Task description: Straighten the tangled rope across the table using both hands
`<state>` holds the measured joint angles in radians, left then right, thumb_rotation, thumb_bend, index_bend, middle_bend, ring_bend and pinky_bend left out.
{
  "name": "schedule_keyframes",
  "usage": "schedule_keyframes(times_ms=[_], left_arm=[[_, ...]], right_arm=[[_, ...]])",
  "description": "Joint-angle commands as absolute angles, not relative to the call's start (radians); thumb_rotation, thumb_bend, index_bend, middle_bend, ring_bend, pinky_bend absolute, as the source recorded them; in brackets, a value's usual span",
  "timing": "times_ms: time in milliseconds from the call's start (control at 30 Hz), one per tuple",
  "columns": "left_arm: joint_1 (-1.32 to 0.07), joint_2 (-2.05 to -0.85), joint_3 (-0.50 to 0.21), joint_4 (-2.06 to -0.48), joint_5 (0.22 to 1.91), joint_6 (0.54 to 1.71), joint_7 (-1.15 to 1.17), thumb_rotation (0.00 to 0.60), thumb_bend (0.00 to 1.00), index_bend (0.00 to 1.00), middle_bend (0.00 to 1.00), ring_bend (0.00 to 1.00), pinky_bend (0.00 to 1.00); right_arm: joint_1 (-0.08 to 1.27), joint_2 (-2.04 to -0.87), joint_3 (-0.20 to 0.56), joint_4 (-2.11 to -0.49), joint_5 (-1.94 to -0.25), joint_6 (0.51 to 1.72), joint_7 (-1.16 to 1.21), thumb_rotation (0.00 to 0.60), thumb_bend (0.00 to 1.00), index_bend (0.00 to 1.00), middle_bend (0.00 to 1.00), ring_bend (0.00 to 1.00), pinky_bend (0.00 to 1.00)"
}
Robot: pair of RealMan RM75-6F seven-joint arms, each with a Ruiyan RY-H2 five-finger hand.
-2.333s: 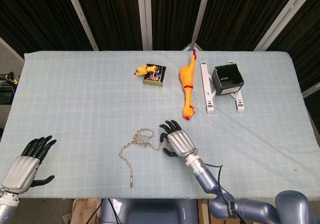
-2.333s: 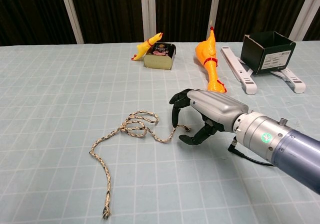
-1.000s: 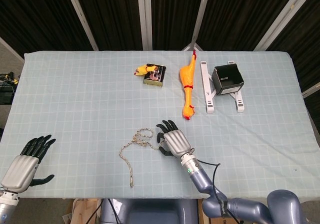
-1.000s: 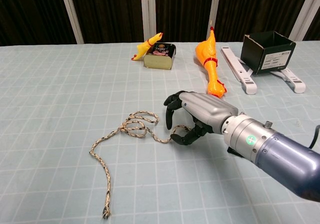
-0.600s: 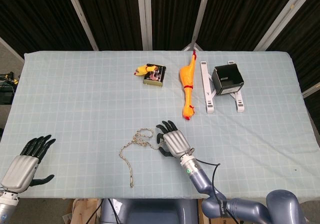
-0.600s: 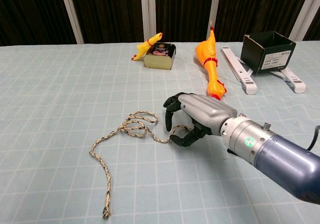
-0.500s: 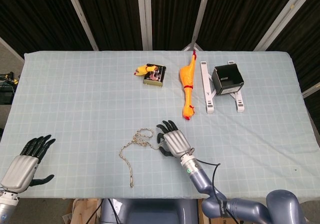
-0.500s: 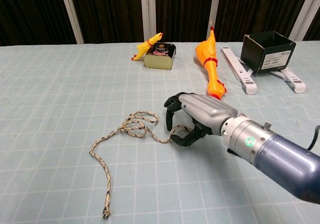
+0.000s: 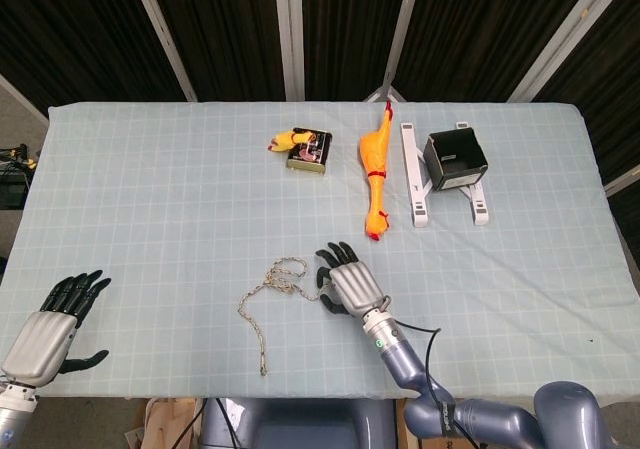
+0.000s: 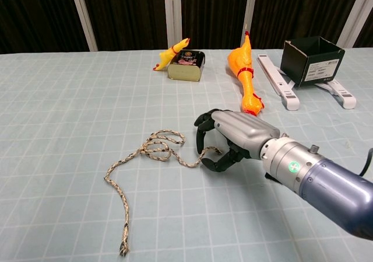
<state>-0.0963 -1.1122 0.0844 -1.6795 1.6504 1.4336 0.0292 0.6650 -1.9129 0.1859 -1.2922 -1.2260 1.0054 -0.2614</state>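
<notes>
Seen from the head view, the rope (image 9: pixel 275 287) lies looped near the counter's (image 9: pixel 150 189) front, and the left hand (image 9: pixel 45 331), spread and empty, is parked well apart, so one-handed pulling could drag the tangle. From the chest view, the right hand (image 10: pixel 233 136) is curled at the rope's end; whether it is pinched cannot be told, so slipping is possible.

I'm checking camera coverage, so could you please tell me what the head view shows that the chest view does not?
Only the head view shows the left hand, open at the table's near left corner, and all the table's edges. Only the chest view shows the right hand's fingers curled around the rope's end. Both show the right hand, rope, two rubber chickens, tin, black box and white stand.
</notes>
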Motion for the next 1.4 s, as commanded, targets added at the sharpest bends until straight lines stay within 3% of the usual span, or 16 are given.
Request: schedule_keyframes(times_ms=[33,567,1100,1400], left_arm=[[-0.097,-1.112,0.085,-1.679,1.650,1.433,0.029,0.600,0.15,0.08,0.00,0.00,0.00],[-0.097,-1.109,0.084,-1.680,1.650,1.435,0.021,0.600,0.15,0.08,0.00,0.00,0.00],[-0.097,-1.109,0.084,-1.682,1.648,1.433,0.020,0.600,0.15,0.08,0.00,0.00,0.00],[-0.097,-1.106,0.084,-1.683,1.647,1.434,0.016,0.600,0.15,0.08,0.00,0.00,0.00]], right_arm=[[0.665,-1.913,0.185,-1.294,-1.226,1.005,-0.263,0.600,0.42,0.53,0.19,0.00,0.00],[0.663,-1.916,0.189,-1.309,-1.205,1.005,-0.284,0.600,0.47,0.58,0.20,0.01,0.00],[0.660,-1.926,0.191,-1.302,-1.211,1.023,-0.288,0.600,0.47,0.56,0.19,0.01,0.00],[0.650,-1.909,0.189,-1.320,-1.202,1.028,-0.301,0.600,0.48,0.61,0.20,0.01,0.00]])
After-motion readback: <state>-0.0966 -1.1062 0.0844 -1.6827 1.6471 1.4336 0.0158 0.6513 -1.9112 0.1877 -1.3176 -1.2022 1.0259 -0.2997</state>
